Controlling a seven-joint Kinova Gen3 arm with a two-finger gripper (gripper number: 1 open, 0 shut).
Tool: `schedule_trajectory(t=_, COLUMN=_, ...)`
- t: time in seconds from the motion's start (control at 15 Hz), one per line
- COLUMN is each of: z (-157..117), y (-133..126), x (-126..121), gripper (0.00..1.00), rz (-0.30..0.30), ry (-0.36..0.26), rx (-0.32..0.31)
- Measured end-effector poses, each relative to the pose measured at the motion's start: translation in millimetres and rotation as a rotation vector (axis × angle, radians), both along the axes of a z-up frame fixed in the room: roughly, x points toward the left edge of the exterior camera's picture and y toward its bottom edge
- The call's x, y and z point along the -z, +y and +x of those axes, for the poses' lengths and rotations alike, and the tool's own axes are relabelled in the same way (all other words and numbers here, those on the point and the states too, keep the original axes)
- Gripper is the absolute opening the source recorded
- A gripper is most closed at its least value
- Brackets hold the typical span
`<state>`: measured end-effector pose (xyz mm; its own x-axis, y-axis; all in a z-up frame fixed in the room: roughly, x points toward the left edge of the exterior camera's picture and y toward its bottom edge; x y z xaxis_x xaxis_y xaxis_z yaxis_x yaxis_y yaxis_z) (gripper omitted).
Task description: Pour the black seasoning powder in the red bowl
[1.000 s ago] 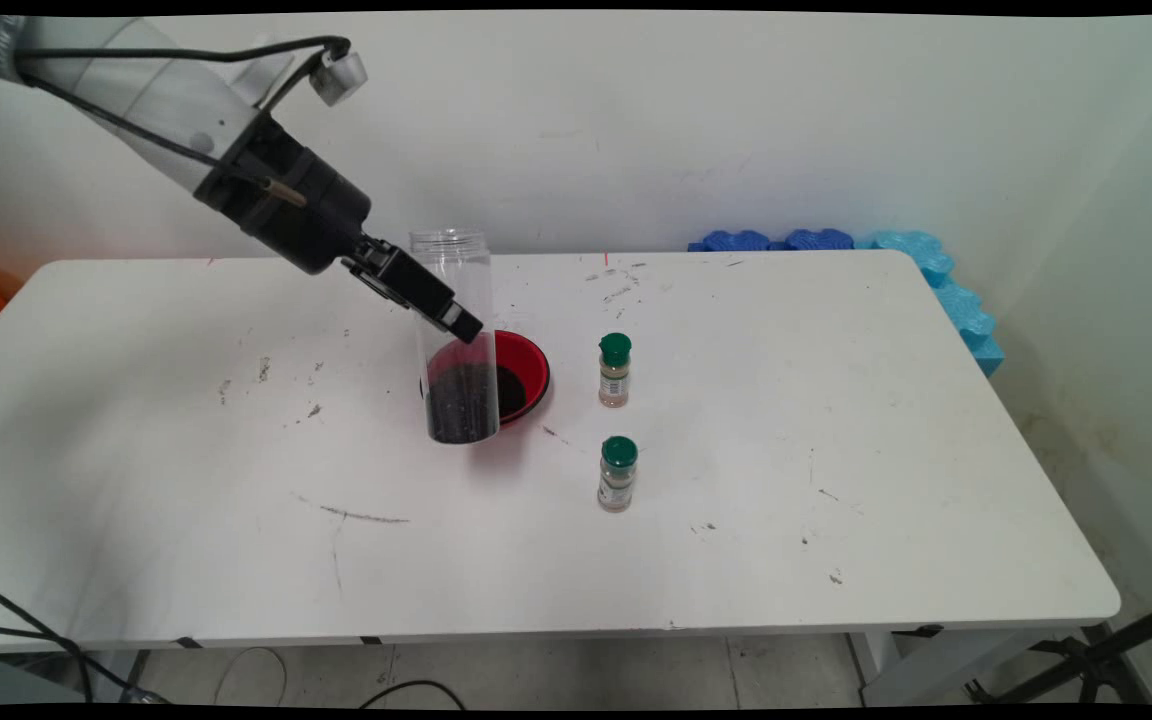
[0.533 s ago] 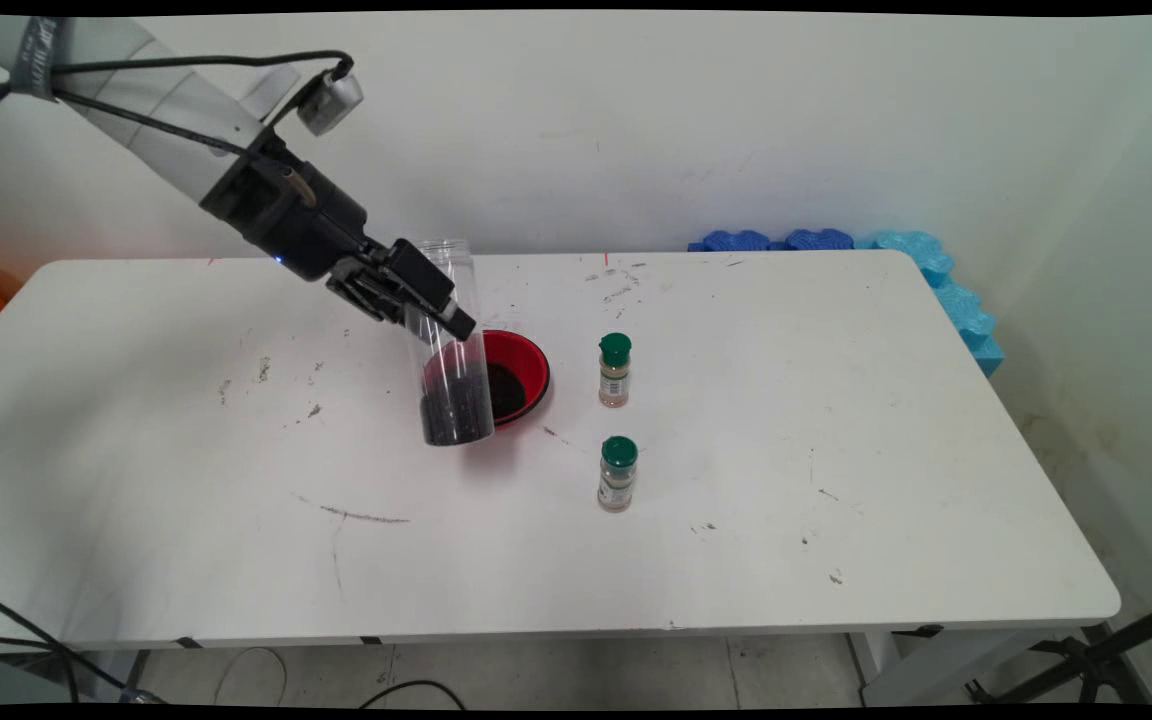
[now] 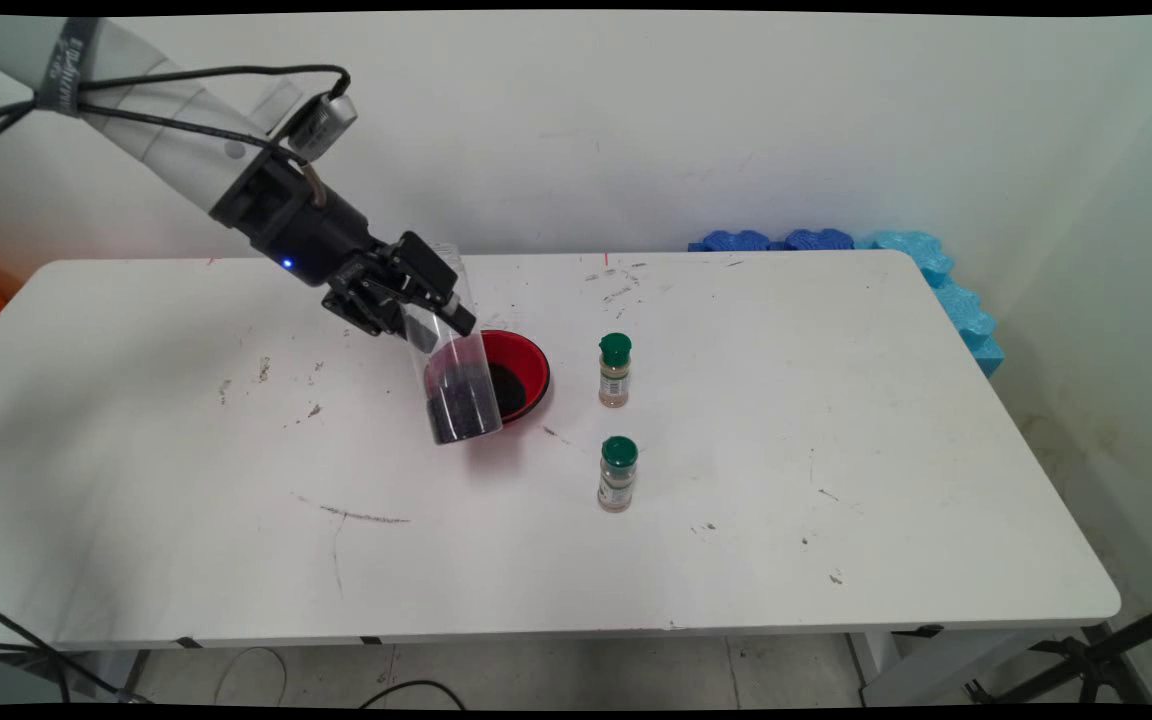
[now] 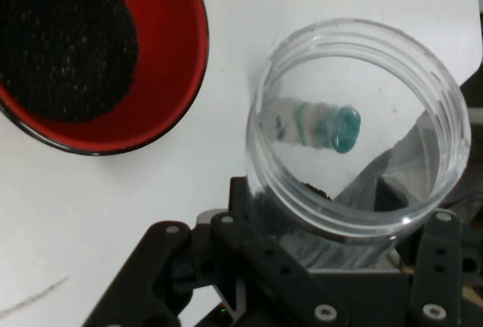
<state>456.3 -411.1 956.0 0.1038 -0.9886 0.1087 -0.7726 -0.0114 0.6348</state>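
My gripper (image 3: pixel 439 307) is shut on the upper part of a tall clear plastic jar (image 3: pixel 454 375) with dark grains in its bottom. The jar is tilted, its open mouth leaning left toward the hand and its base low over the table. A red bowl (image 3: pixel 534 362) with dark grains stands just behind and right of the jar's base. In the hand view I look into the jar's open mouth (image 4: pixel 355 127) above the gripper (image 4: pixel 339 263), with the red bowl (image 4: pixel 177 78) at upper left.
Two small spice bottles with green caps stand right of the bowl, one farther back (image 3: pixel 614 371) and one nearer (image 3: pixel 617 474). Blue foam pieces (image 3: pixel 836 241) lie along the table's far right corner. The white table (image 3: pixel 836 560) bears scuff marks.
The jar already leaned slightly a second ago; my wrist has turned, but the jar's lean has changed only a little while its base stays beside the bowl.
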Motion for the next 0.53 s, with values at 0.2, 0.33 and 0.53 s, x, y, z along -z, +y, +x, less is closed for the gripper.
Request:
schedule_trajectory(t=0.2, z=1.4, y=-4.2, x=7.2, gripper=0.0, rz=0.074, ry=0.034, rx=-0.088)
schedule_trajectory(t=0.33, z=1.1, y=-5.5, x=10.4, gripper=0.0, rz=0.114, ry=0.053, rx=-0.132)
schedule_trajectory(t=0.53, z=1.1, y=-7.0, x=15.1, gripper=0.0, rz=0.174, ry=0.08, rx=-0.198)
